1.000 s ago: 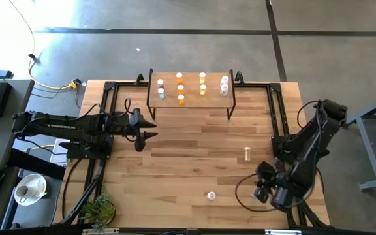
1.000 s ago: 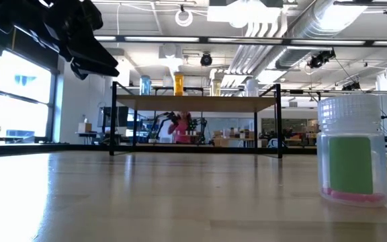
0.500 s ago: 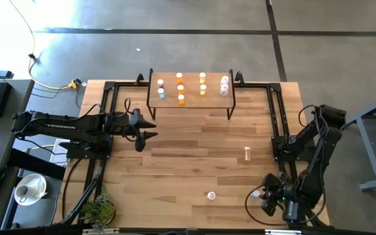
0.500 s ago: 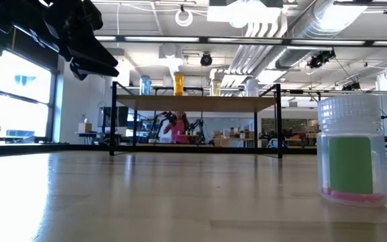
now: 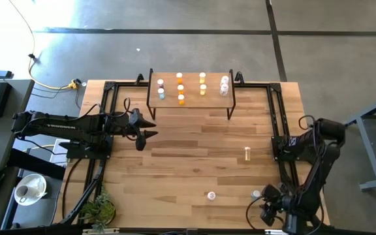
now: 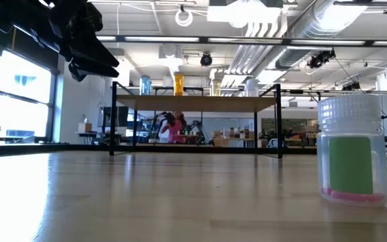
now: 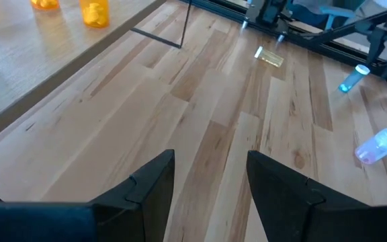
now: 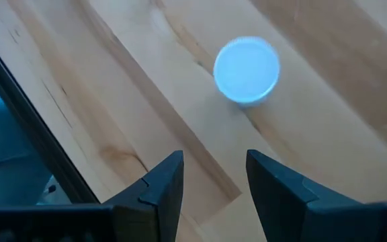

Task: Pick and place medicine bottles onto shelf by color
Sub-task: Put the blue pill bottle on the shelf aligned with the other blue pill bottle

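- Right end effector (image 5: 271, 207) at the near right corner of the surface (image 5: 188, 163); fingers (image 8: 163, 185) spread with a clear gap, pinching nothing.
- Just ahead of it stands a pale blue bottle (image 8: 246, 69), upright, cap seen from above, untouched; the high view shows it as a small pale dot (image 5: 256, 194) beside the right frame rail.
- Pinkish-white bottle (image 5: 211, 195) upright near the front edge, mid-right, well apart from both arms. In the low view it stands close to the camera (image 6: 352, 150): green label, pink contents at the bottom.
- Yellow bottle (image 5: 247, 153) lying on its side farther back, on the right half of the surface.
- Left end effector (image 5: 147, 128) held above the left-centre of the surface, pointing toward the middle; fingers (image 7: 146, 185) apart, empty.
- Shelf (image 5: 191, 98) at the far edge, centre. On top: pale blue-grey bottles (image 5: 161, 89) at its left, orange bottles (image 5: 180, 88) next, yellow bottles (image 5: 202, 83) after those, pinkish-white bottles (image 5: 224, 85) at its right end.
- A person (image 6: 173, 128) is visible in the room beyond, seen under the shelf.
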Controlling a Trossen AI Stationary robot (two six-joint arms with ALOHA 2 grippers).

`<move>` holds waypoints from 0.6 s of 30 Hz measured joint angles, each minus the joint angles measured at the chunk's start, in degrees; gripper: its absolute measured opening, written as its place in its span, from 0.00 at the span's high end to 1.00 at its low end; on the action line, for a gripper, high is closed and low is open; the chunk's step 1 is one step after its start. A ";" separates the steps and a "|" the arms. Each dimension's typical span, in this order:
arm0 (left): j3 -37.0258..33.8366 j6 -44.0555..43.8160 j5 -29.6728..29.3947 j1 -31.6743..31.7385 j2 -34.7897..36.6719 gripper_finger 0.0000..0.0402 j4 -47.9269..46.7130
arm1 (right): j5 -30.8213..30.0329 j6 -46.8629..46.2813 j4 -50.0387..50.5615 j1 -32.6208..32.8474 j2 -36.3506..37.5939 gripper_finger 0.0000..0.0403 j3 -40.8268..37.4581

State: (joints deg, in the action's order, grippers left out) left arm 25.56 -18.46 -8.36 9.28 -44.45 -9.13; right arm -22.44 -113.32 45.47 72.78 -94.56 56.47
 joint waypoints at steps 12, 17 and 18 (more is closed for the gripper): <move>0.00 -1.23 -0.60 0.00 0.00 0.57 -0.02 | 0.80 -2.60 -5.42 0.76 -5.61 0.62 0.00; 0.00 -2.19 -1.08 0.01 -0.01 0.57 0.00 | 0.79 -5.46 -5.62 0.78 -6.84 0.62 0.02; 0.00 -2.18 -1.08 0.00 -0.02 0.57 0.00 | 0.79 -5.94 -5.74 0.78 -7.12 0.62 0.02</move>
State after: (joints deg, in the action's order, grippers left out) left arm 25.56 -20.64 -9.44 9.28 -44.46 -9.13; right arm -21.65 -119.26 39.73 73.56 -101.68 56.49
